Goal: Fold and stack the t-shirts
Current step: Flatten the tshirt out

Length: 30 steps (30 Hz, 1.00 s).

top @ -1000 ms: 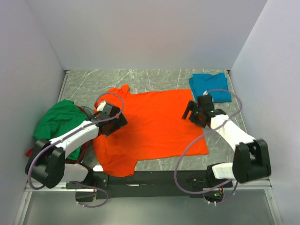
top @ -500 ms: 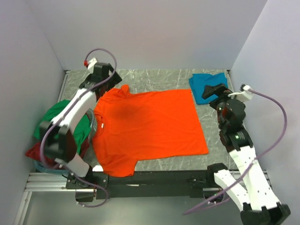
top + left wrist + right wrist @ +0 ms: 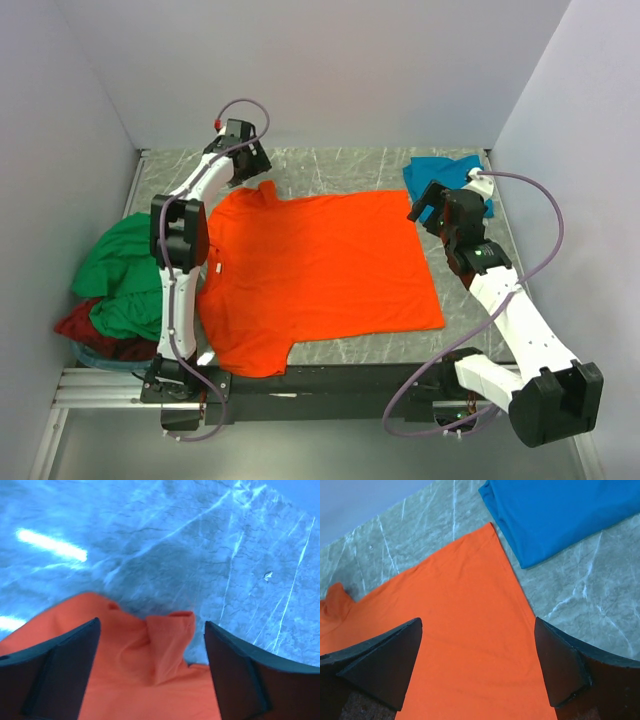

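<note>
Left gripper (image 3: 150, 625) spread over orange t-shirt (image 3: 125, 690) — wrist view shows curl.

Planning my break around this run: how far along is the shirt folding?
Done: the teal shirt looks folded, at the far right. In hand: the orange shirt lies flat, unfolded, with the open left gripper over its far left sleeve and the open right gripper over its far right corner. Left: green shirt and dark red shirt heaped at the left; nothing stacked yet.
</note>
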Each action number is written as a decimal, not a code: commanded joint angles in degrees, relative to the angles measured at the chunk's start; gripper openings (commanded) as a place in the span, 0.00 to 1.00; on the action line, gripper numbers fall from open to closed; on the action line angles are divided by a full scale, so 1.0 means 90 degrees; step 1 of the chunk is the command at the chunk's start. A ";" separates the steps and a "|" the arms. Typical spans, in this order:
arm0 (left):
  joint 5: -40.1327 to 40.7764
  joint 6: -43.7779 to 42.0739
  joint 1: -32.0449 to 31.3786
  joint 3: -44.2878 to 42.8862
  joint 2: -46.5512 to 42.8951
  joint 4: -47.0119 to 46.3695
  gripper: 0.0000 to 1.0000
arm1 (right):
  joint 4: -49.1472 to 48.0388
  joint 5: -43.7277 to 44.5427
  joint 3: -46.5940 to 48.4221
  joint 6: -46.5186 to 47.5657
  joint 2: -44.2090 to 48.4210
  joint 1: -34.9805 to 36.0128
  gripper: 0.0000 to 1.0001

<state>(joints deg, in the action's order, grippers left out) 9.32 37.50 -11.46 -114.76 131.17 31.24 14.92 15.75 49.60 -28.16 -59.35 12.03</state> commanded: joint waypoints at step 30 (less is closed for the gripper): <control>0.2284 0.1086 -0.1157 0.1050 -0.1332 0.0327 0.01 | 0.0061 -0.0793 0.0358 0.0190 -0.0251 0.0011 0.93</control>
<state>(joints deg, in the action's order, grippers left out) 23.24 42.22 -19.77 -108.97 125.91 32.88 15.97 8.86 51.00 -27.11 -62.85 12.03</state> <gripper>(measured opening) 0.015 0.927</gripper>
